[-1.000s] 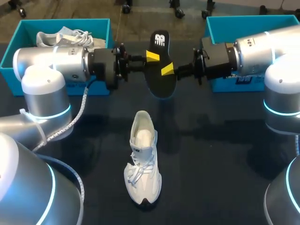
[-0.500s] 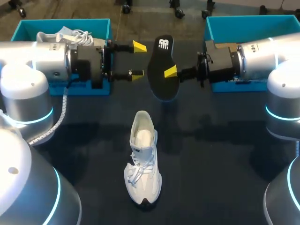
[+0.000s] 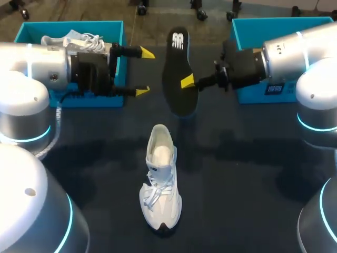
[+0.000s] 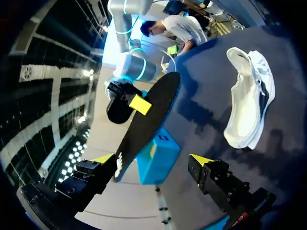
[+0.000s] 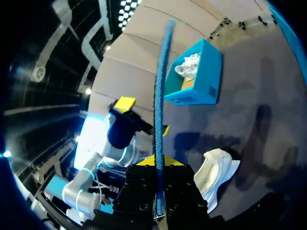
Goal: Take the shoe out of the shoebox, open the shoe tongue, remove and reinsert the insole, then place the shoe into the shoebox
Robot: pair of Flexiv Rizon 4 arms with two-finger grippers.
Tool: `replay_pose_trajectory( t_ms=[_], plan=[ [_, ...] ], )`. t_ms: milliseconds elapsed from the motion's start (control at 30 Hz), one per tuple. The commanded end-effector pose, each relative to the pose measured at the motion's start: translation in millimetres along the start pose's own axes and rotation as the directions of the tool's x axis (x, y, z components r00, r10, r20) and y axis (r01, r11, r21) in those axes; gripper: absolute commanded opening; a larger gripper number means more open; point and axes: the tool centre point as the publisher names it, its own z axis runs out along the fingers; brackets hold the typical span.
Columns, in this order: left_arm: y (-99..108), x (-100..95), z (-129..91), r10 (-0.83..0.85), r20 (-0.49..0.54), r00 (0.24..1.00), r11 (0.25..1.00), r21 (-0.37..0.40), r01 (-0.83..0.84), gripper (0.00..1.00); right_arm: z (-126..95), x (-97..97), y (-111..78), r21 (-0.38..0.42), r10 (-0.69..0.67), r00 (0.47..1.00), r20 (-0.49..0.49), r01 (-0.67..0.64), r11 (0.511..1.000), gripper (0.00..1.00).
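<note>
From the left, a level reach by the left arm [image 3: 37, 63] across the front of the left shoebox [image 3: 68, 24], with a second white shoe [image 3: 73, 41] lying inside that teal box. At its end, the left gripper [image 3: 144, 72] spread wide, yellow tips well apart, holding nothing and just short of the insole [image 3: 178, 79]. In the middle, held in the air between the two boxes, the black insole itself: long axis running away from the robot, a white mark at its far end, and in the right wrist view edge-on with a blue rim. Below and nearer, alone on the dark worktop [image 3: 253, 174], the white shoe [image 3: 159, 179], upright on its sole, toe toward the robot, laces slack, mouth gaping at the far end; well apart from both boxes, with bare worktop to either side and between it and the near edge. From the right, a matching level reach by the right arm [image 3: 295, 58] across the front of the right shoebox [image 3: 279, 23], ending in the right gripper [image 3: 187, 83] pinching the insole's side at mid-length, one yellow tip flat on the black face.
</note>
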Motion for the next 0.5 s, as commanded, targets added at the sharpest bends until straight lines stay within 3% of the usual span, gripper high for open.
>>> replay_pose_trajectory(
  t_ms=[33,267,500],
  plan=[
    [-15,-2.5,-5,-0.137,-0.205,0.969,0.932,-0.359,0.056,1.0,5,2.0,-2.7,-0.006,0.002,1.0,0.013,-0.002,1.0,0.0],
    [-15,-2.5,-5,-0.137,-0.205,0.969,0.932,-0.359,0.056,1.0,5,2.0,-2.7,-0.006,0.002,1.0,0.013,-0.002,1.0,0.0],
    [-24,19.6,-14,-0.394,-0.307,0.866,0.89,-0.361,0.278,1.0,7,-17.5,-21.1,0.001,-0.043,0.998,-0.047,0.043,0.999,0.0]
  ],
)
